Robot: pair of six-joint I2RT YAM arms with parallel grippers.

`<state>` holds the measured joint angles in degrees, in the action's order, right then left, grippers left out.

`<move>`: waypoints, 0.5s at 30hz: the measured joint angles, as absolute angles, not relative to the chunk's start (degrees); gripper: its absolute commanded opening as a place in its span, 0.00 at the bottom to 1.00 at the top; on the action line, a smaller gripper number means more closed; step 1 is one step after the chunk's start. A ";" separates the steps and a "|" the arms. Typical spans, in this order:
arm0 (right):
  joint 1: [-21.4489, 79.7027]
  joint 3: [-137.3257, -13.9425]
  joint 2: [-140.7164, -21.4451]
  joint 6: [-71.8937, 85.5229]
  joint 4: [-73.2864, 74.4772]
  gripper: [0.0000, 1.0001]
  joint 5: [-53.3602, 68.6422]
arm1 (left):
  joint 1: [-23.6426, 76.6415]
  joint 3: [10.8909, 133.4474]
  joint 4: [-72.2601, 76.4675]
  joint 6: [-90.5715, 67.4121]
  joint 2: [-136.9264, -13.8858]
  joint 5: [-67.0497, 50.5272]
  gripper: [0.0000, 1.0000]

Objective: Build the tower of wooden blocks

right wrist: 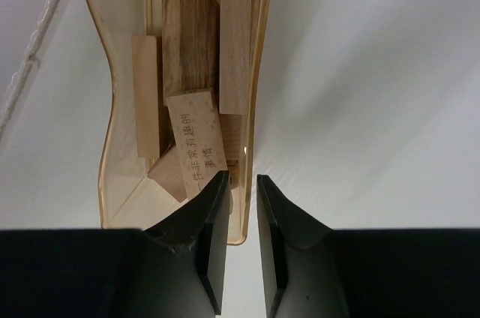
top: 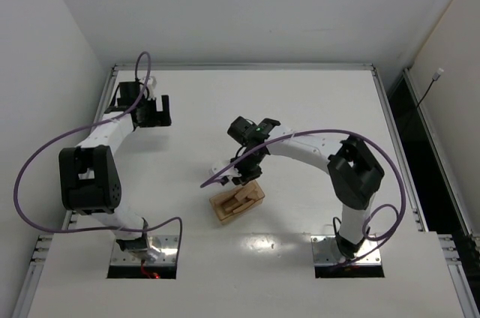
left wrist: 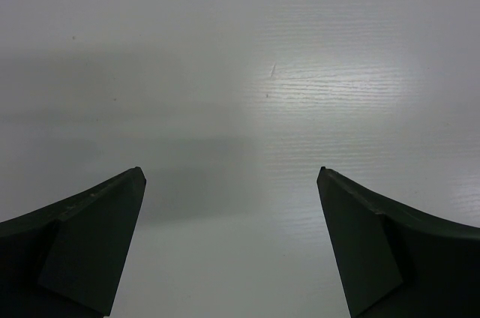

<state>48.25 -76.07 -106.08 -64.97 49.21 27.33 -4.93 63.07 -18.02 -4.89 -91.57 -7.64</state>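
A robotics lab cell: a white table (top: 315, 100) boxed in by plain white panels (top: 240, 3).

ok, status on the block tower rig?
Left gripper open, over bare table. Right gripper nearly closed at the tray rim, grip unclear. Wood blocks loose in tray, no tower yet. Nothing blocking.

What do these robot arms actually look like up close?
The left arm and right arm are white tubes joined by chunky black housings. A loose purple cable loops along each. The jaws are dark, matte, wedge-shaped, unmarked.
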 measured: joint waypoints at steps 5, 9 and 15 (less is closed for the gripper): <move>48.25 -77.06 -107.42 -65.32 49.65 0.19 27.31 | -5.19 63.29 -18.00 -4.89 -92.27 -7.55 0.99; 48.25 -77.73 -108.47 -65.95 49.82 0.19 27.27 | -5.72 63.61 -18.06 -4.89 -92.97 -7.55 0.99; 48.25 -77.82 -109.49 -67.35 50.94 0.19 26.89 | -6.37 64.45 -18.09 -4.89 -94.48 -7.70 0.99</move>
<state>48.25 -77.82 -109.49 -67.35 50.94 26.89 -6.37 64.45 -18.09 -4.89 -94.48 -7.70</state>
